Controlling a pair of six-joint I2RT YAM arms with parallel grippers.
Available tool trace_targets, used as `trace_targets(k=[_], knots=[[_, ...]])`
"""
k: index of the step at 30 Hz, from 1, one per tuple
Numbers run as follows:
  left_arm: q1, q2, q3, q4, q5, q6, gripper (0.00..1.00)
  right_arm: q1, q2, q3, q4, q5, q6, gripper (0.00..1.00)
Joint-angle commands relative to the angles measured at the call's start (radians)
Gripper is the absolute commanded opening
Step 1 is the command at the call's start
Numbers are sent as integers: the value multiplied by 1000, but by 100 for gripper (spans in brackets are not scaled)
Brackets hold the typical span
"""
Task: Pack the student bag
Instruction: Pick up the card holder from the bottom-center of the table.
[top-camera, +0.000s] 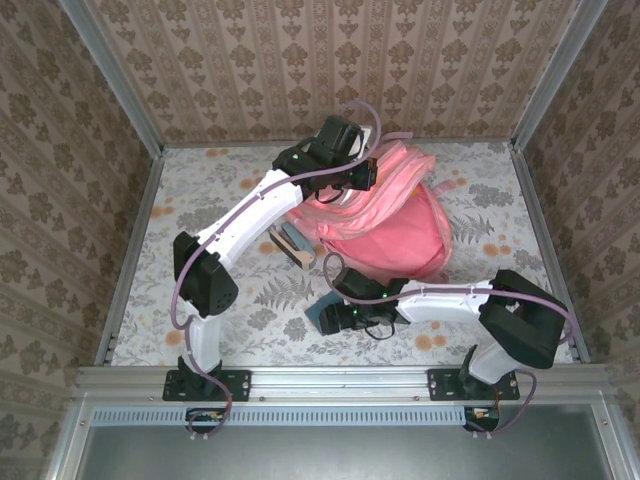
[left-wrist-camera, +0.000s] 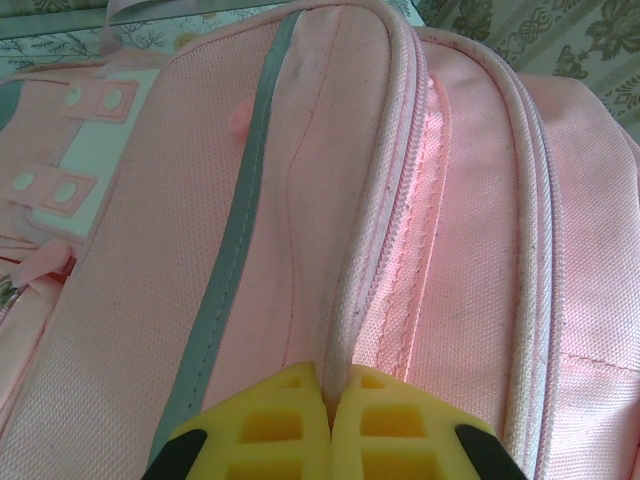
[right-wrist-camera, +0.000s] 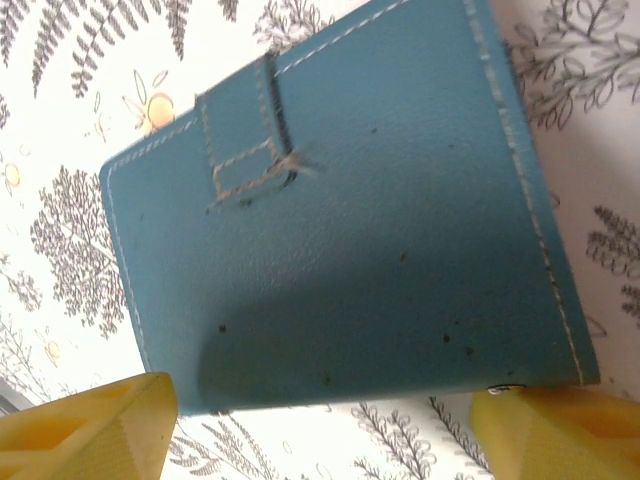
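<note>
The student bag (top-camera: 395, 225) is a big soft pink backpack lying at the middle back of the table. My left gripper (top-camera: 366, 176) reaches over its top end. In the left wrist view its yellow fingers (left-wrist-camera: 270, 425) are shut on a pale piped seam of the student bag (left-wrist-camera: 480, 250) beside the zip, and a grey reflective strip (left-wrist-camera: 235, 240) runs to the left. A teal leather wallet (right-wrist-camera: 350, 220) with white stitching lies flat on the table, also seen in front of the bag (top-camera: 322, 317). My right gripper (right-wrist-camera: 325, 432) hovers at its near edge, open, with one finger at each near corner.
A small blue and tan object (top-camera: 292, 246) lies left of the bag, beside the left forearm. The floral table cover (top-camera: 200, 230) is bounded by metal rails and patterned walls on three sides. White snap patches (left-wrist-camera: 70, 180) show on the bag's front.
</note>
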Motion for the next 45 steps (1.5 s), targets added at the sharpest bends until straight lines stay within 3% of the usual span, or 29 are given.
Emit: trace_targets(k=[1,6,14,20,21,22,32,39,45], knots=[[-3,-63,2,40,-23,-5,0,-40,82,88,96,76,-32,80],[-10,-65,-2,32,-27,-3,0,-32,178,205,75,59,-41,80],[-11,-84,-41,45,-30,-6,0,48,234,329,-138,189,-78,81],[-11,-85,-45,47,-26,-6,0,101,236,298,-166,239,-126,84],[-12,-85,-46,47,-27,-7,0,107,232,287,-160,244,-138,92],[-11,-85,-47,48,-27,-6,0,112,228,277,-153,244,-157,94],[-12,-89,-51,44,-30,-4,0,167,200,246,-186,293,-358,96],[-11,-85,-50,41,-27,-4,0,189,238,252,-190,315,-396,95],[-9,-85,-48,37,-27,-2,0,212,208,254,-182,254,-410,98]])
